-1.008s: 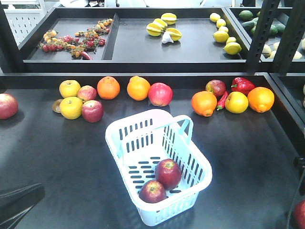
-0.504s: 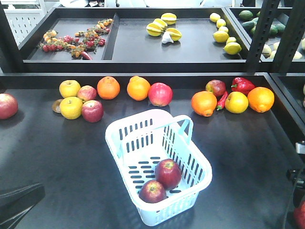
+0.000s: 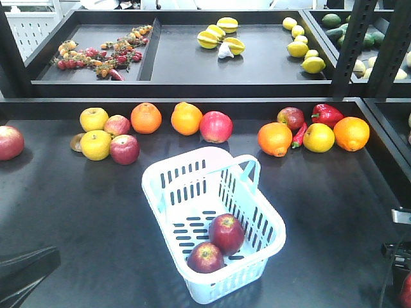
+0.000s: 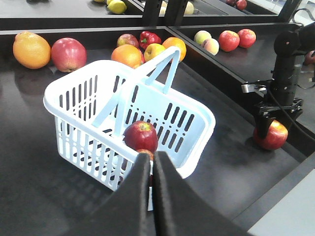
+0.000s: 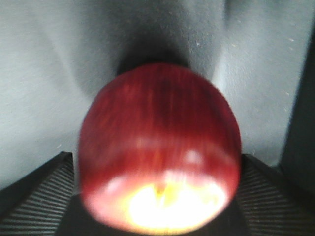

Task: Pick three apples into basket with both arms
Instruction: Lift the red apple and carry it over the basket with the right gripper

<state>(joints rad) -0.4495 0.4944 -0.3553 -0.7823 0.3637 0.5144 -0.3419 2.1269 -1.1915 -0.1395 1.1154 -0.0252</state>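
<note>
The pale blue basket [image 3: 255, 204] stands mid-table and holds two dark red apples [image 3: 226, 232] [image 3: 205, 257]. The left wrist view shows the basket [image 4: 88, 115] with one apple [image 4: 141, 136] just beyond my left gripper [image 4: 151, 164], which is shut and empty. A third apple [image 4: 270, 136] rests on the table right of the basket. My right gripper [image 4: 273, 119] stands open over it, one finger on each side. In the right wrist view this apple [image 5: 160, 132] is blurred and fills the space inside the right gripper [image 5: 156, 162]. The front view shows only its edge [image 3: 406, 290].
Oranges [image 3: 275, 138], yellow fruit [image 3: 96, 144], other red apples [image 3: 216, 126] and a red pepper [image 3: 327, 114] line the back of the table. A raised shelf rim [image 3: 192, 99] and black shelf posts [image 3: 350, 45] stand behind. More apples [image 4: 229, 40] lie on the neighbouring shelf.
My right arm has come down at the table's right edge onto the third apple. The left arm, the basket and its two apples have not moved.
</note>
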